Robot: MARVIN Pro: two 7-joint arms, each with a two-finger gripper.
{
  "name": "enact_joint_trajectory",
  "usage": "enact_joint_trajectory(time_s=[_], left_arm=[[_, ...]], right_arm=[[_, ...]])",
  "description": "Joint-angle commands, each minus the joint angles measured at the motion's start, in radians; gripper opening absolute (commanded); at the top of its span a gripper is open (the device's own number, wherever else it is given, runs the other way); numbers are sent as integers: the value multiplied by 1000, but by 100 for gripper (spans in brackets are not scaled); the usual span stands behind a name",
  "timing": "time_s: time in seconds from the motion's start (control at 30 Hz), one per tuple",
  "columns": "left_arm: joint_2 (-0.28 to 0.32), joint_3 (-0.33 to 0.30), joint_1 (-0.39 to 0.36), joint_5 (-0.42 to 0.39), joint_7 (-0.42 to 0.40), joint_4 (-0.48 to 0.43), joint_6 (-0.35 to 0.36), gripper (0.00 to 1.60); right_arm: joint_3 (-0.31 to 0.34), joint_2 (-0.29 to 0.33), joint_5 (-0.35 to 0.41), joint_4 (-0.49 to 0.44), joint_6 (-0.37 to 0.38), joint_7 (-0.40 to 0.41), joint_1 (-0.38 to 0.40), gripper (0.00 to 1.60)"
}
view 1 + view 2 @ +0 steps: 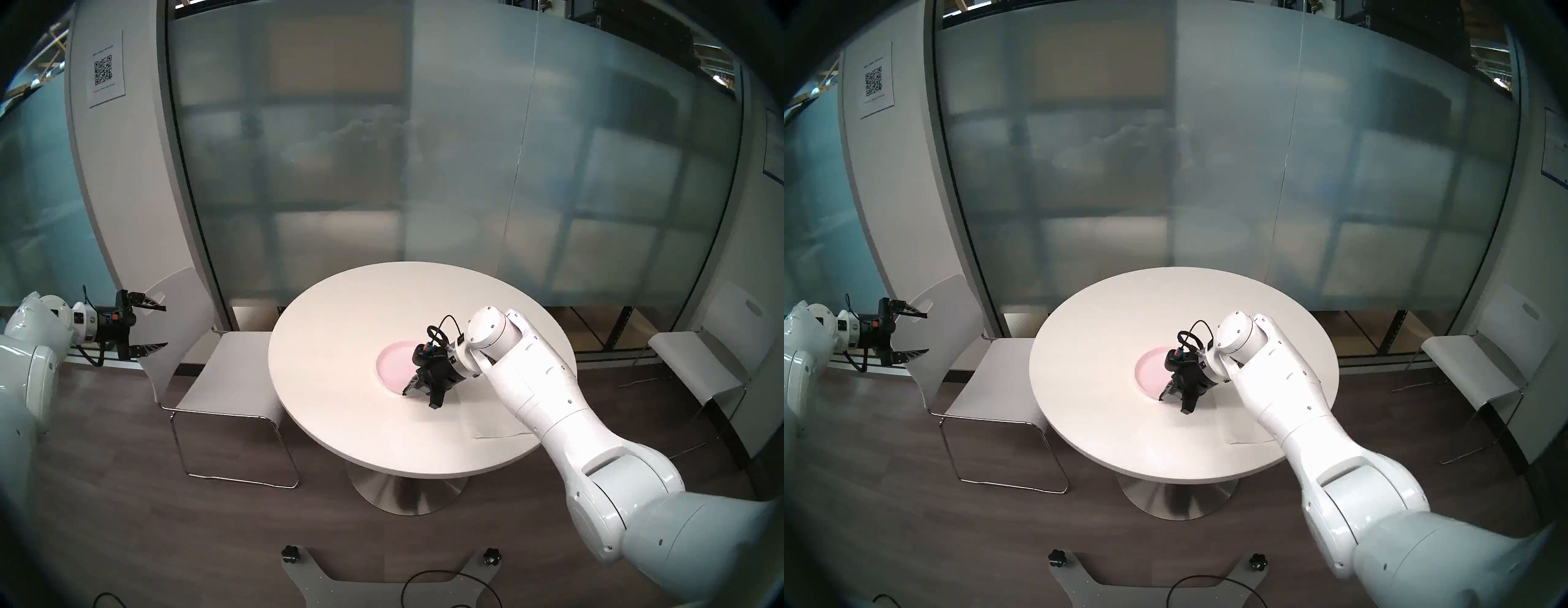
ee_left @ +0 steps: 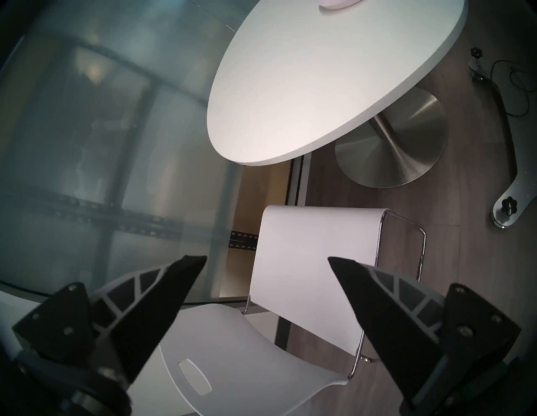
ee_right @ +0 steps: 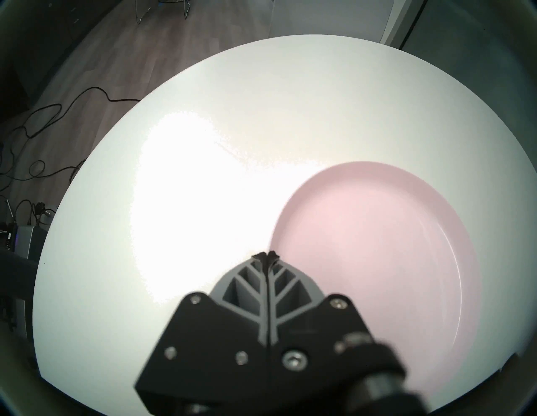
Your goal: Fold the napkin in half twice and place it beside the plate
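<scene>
**Me:** I'm looking at the napkin first. It's lying flat on the round white table, white on white, so I'm mostly reading it by its near edge and corner, which are showing just left of the right arm. The arm is covering much of it. How many layers it is in, I can't tell.

**Colleague:** And the plate?

**Me:** The pale pink plate is sitting near the middle of the table, to the left of the napkin in the head views. Whether the two are touching, I can't tell; the gripper and wrist are blocking that stretch.

**Colleague:** What's the right gripper doing?

**Me:** The right gripper is pointing down at the table with its fingertips at the plate's near rim. In its wrist view I'm seeing the two fingers pressed together, with no paper visible between them. So I'm calling it closed on the plate's rim.

**Colleague:** Left side?

**Me:** The left gripper is hanging well off to the left, clear of the table, over the white chair. Its fingers are standing wide apart, with nothing between them.

**Colleague:** Anything else around?

**Me:** I'm seeing a frosted glass wall behind the table and a second white chair on the right.
</scene>
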Motion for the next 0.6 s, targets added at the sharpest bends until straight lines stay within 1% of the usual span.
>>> enact_joint_trajectory(time_s=[0.0,0.57], left_arm=[[5,-2,-17,-6,-43,-13,0,160],[5,-4,-22,-7,-43,-16,0,160]], right_arm=[[4,-10,8,-1,2,14,21,0],[12,-6,11,0,0,64,22,0]])
